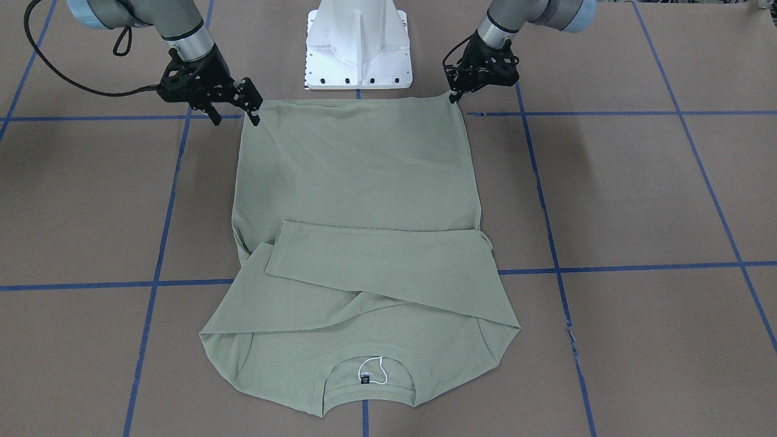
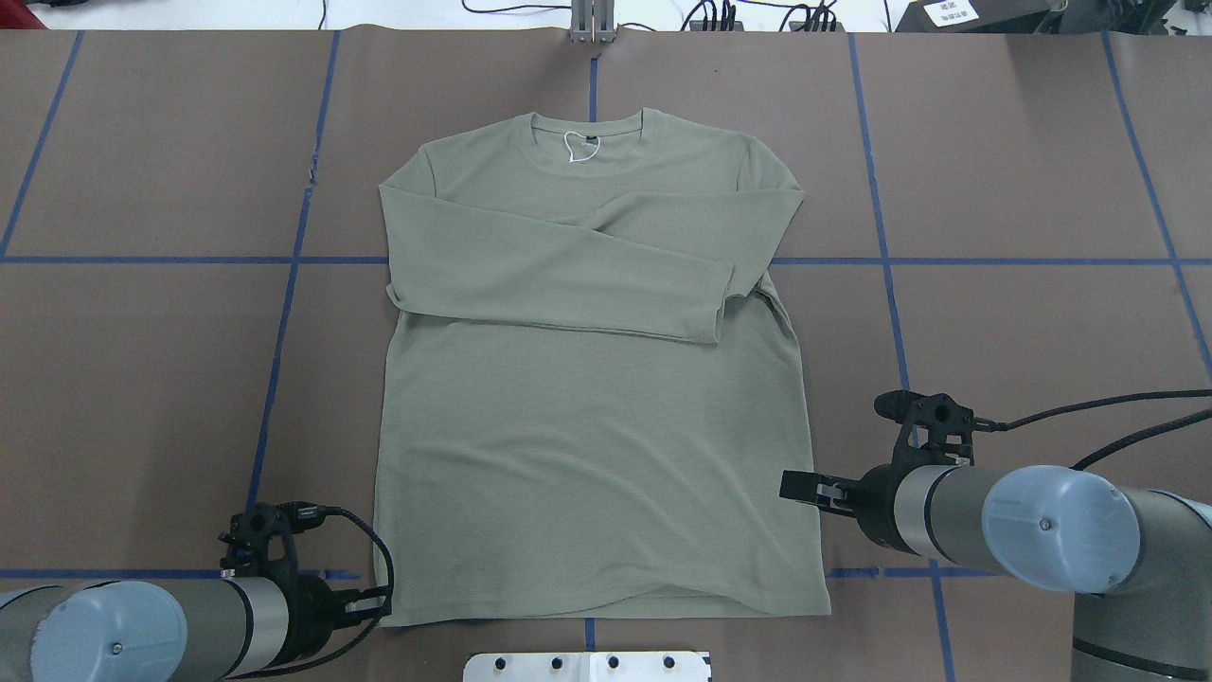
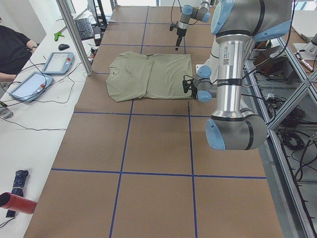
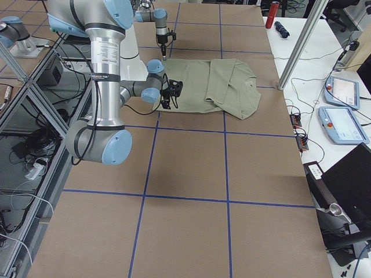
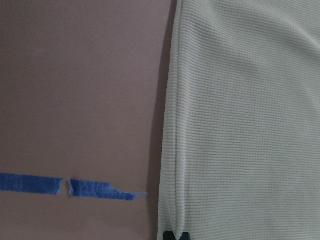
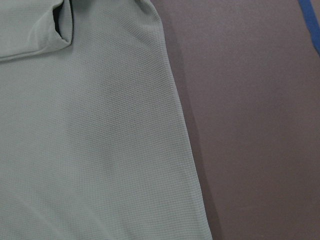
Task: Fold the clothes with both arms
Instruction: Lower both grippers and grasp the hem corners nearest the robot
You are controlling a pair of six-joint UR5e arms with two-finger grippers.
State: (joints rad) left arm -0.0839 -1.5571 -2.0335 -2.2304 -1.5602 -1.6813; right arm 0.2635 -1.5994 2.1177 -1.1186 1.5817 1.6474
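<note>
The shirt (image 2: 587,426) lies flat on the bench (image 2: 142,379), its long axis running away from me and its hem nearest. My left gripper (image 1: 452,97) is pinching 1 hem corner. My right gripper (image 1: 235,120) is spread beside the opposite side edge, short of its corner.

There is one sage-green long-sleeved knit shirt (image 2: 587,426), with two sleeves and one black neck label (image 2: 585,140). The silver-and-grey tubular robot arms number two, the left arm (image 2: 204,616) and the right arm (image 2: 933,511). They carry two black two-finger grippers, the left gripper (image 1: 453,97) and the right gripper (image 1: 235,118). There is one white pedestal base (image 1: 358,45). There are two grey touch-screen tablets, the far tablet (image 3: 57,63) and the near tablet (image 3: 27,85).
</note>
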